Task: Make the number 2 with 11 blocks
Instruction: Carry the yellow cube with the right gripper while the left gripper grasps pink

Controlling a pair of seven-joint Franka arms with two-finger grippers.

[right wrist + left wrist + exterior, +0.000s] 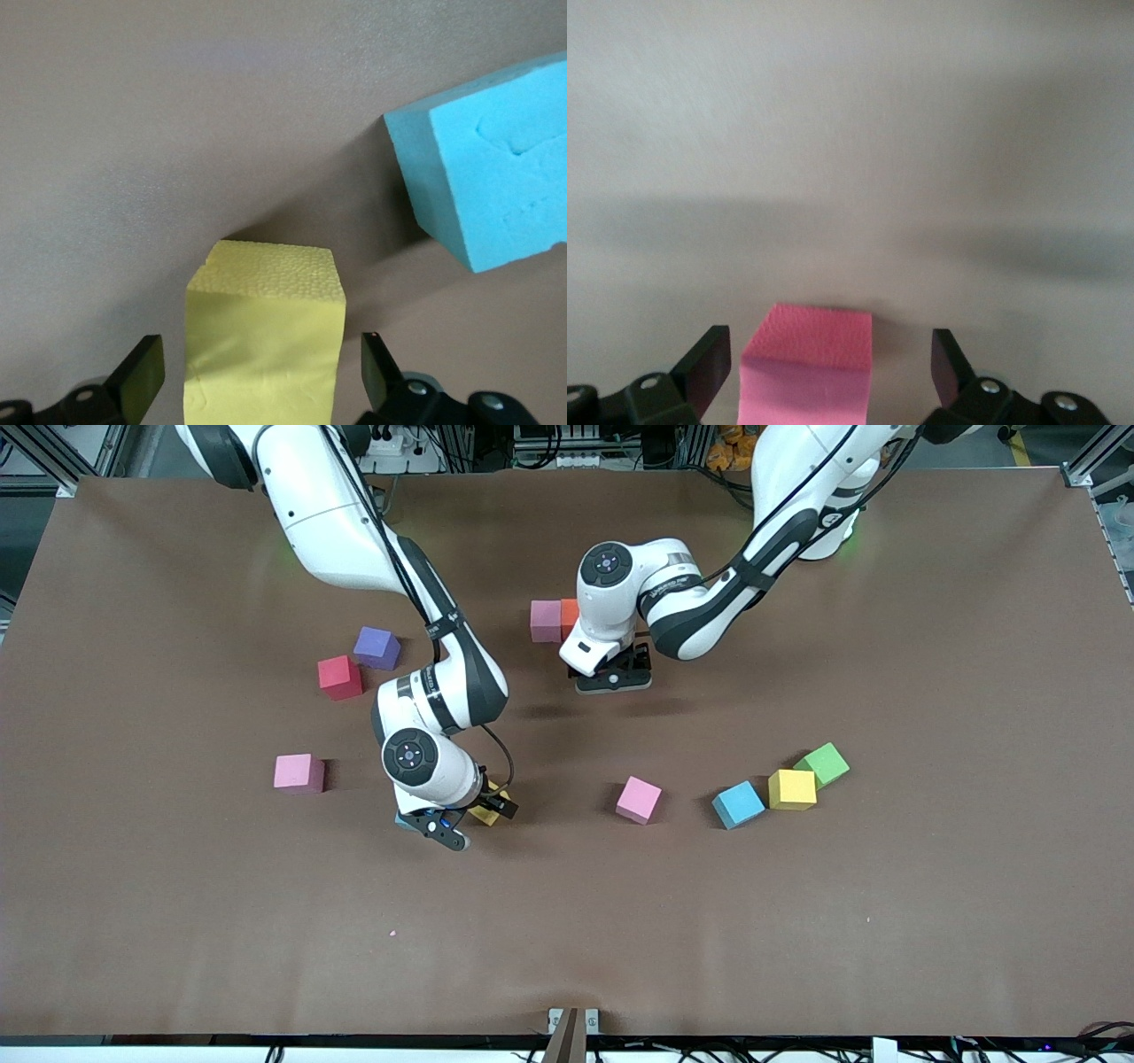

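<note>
Brown matte table (797, 921) with foam cubes scattered, the digit barely begun. Left gripper (831, 372), jaws apart, straddles a pink cube (808, 367) beside an orange cube (570, 613), apparently just placed. Right gripper (262, 372), jaws apart, brackets a yellow cube (264, 341), presumably for pickup; a light blue cube (487, 168) lies near.

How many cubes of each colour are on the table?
Pink cubes: 3
Yellow cubes: 2
Blue cubes: 2
Orange cube: 1
Purple cube: 1
Red cube: 1
Green cube: 1
Pinkish cube under left gripper: 1
Total: 12
</note>
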